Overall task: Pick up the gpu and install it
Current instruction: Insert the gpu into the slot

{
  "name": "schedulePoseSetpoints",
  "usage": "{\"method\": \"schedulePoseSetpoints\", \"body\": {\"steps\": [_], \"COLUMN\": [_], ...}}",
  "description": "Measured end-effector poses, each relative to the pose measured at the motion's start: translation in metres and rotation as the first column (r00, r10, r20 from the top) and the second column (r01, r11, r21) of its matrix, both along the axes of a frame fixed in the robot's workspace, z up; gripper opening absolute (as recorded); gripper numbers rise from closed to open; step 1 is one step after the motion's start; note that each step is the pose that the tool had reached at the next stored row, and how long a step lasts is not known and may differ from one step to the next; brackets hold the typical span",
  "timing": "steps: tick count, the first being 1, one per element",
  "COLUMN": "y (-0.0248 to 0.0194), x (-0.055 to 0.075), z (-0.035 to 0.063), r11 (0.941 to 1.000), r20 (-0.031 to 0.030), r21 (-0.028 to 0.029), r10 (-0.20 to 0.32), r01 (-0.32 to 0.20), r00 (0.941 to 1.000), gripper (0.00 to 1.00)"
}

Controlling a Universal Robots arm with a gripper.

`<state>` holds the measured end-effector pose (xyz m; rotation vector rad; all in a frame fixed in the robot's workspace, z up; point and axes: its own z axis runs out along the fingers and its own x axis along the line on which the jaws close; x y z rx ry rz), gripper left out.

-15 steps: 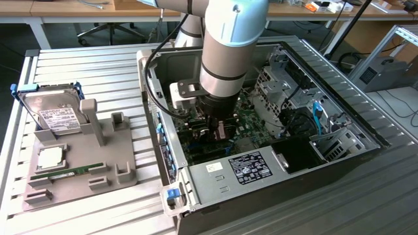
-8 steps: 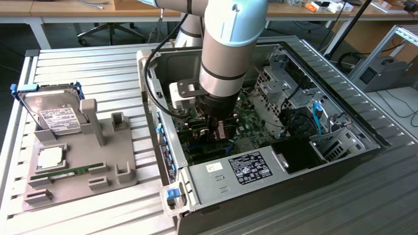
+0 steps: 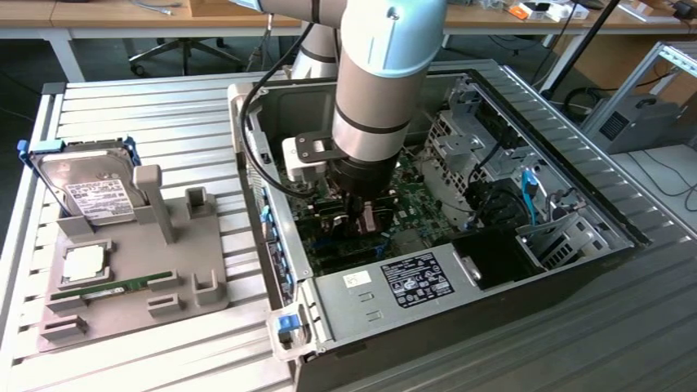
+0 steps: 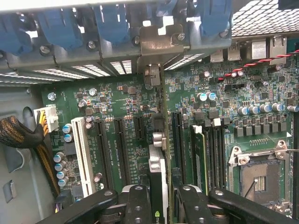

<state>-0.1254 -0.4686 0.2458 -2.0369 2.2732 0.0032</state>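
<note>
The gpu (image 3: 377,219) shows its brownish face just under the arm's wrist, inside the open computer case (image 3: 544,147). My gripper (image 3: 365,209) is shut on it, deep in the case over the green motherboard (image 3: 419,208). In the wrist view the gpu (image 4: 158,158) stands on edge between my two black fingers (image 4: 137,205), and my gripper (image 4: 161,207) clamps its near end. The card runs along the motherboard (image 4: 117,98) between the black expansion slots (image 4: 122,149), with its far end at a silvery bracket (image 4: 161,42) in the case's rear wall. Whether it sits fully in a slot I cannot tell.
At the exterior view's left, a grey holder plate (image 3: 136,278) carries a hard drive (image 3: 93,192) with a blue frame, a green memory stick (image 3: 114,286) and a square chip (image 3: 85,263). A braided cable bundle (image 4: 18,133), blue slot latches (image 4: 112,23) and the processor socket (image 4: 257,170) crowd the card.
</note>
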Motion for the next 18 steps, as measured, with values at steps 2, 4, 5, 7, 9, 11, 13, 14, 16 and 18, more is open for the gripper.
{"method": "schedulePoseSetpoints", "body": {"steps": [2,4,5,7,9,11,13,14,16,18], "y": [0.0,0.0,0.0,0.0,0.0,0.0,0.0,0.0,0.0,0.0], "x": [-0.0002,-0.0008,-0.0008,-0.0009,-0.001,-0.0009,-0.001,-0.001,-0.0009,-0.0009], "z": [0.0,0.0,0.0,0.0,0.0,0.0,0.0,0.0,0.0,0.0], "r11": [1.0,1.0,1.0,1.0,1.0,1.0,0.9999,0.9999,0.9999,0.9999], "r20": [0.0005,0.0026,0.0028,0.0034,0.0041,0.0046,0.0048,0.0048,0.0048,0.0048], "r21": [0.0001,0.0003,0.0004,0.0004,0.0004,0.0004,0.0004,0.0004,0.0004,0.0004], "r10": [0.0,0.0,0.0,0.0,0.001,0.004,0.01,0.012,0.012,0.012], "r01": [0.0,0.0,0.0,0.0,-0.001,-0.004,-0.01,-0.012,-0.012,-0.012], "r00": [1.0,1.0,1.0,1.0,1.0,1.0,0.9999,0.9999,0.9999,0.9999], "gripper": [0.27,0.27,0.27,0.27,0.27,0.27,0.27,0.27,0.27,0.27]}}
